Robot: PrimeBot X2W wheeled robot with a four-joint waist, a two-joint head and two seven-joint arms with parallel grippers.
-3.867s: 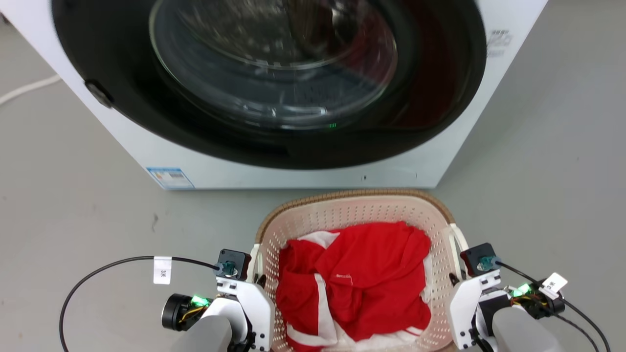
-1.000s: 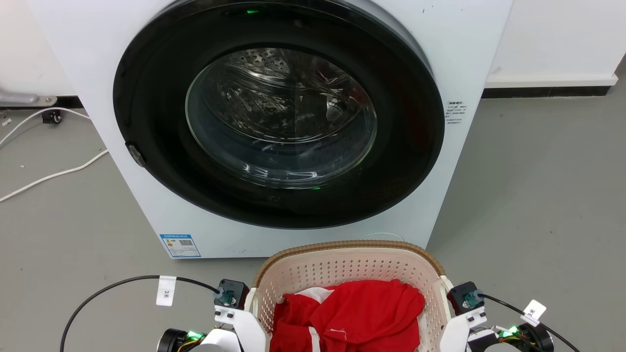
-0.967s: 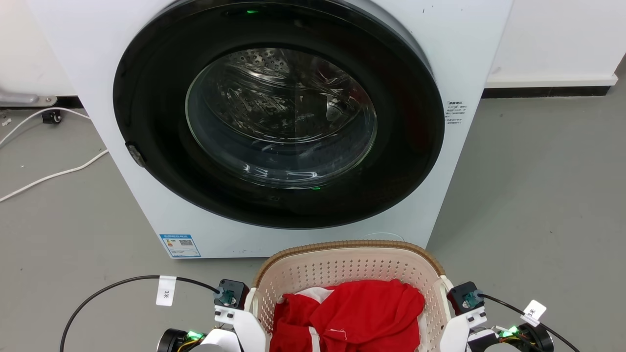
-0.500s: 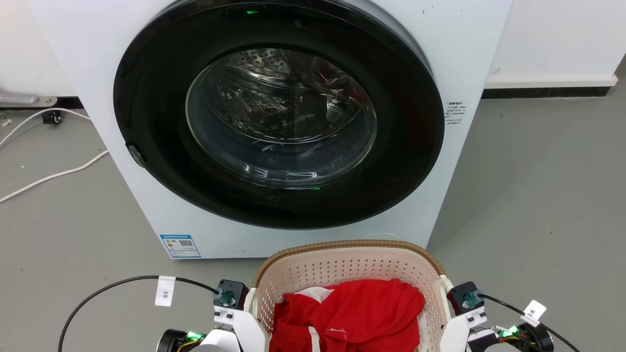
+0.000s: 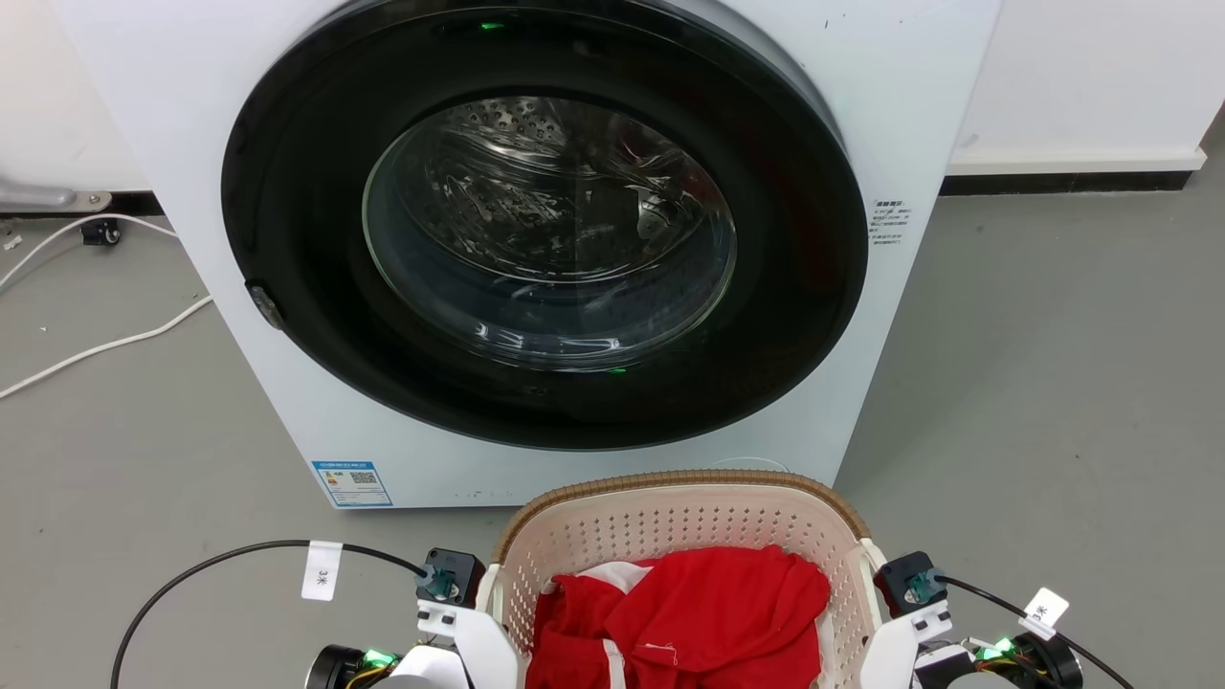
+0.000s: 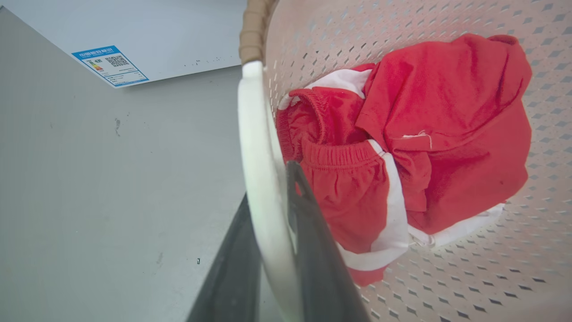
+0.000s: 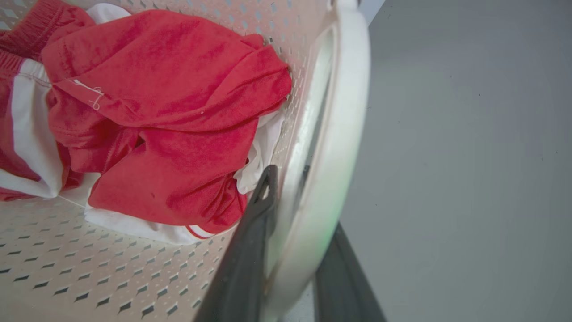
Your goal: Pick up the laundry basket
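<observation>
Laundry basket (image 5: 670,524) is at the near edge of the head view, just in front of the washer (image 5: 536,239), with red clothes (image 5: 689,612) piled inside. Can't tell if its base is off the floor (image 5: 1053,383).

Risks from here:
- The hold is only a pinch on thin, smooth plastic loops. If one arm rises faster than the other, the basket tilts, a loop slides out along the fingers, and the clothes spill.
- The loops may flex or swing under load, so the basket could sag or rock.
- The far rim is close to the washer front, so any forward swing bumps it.

Left pincer (image 6: 269,185): closed down to the thickness of the left handle (image 6: 254,147), one finger outside the basket and one inside, both against the loop.
Right pincer (image 7: 304,197): same on the right handle (image 7: 344,112), narrow gap, loop clamped between the fingers. Nothing else held.
</observation>
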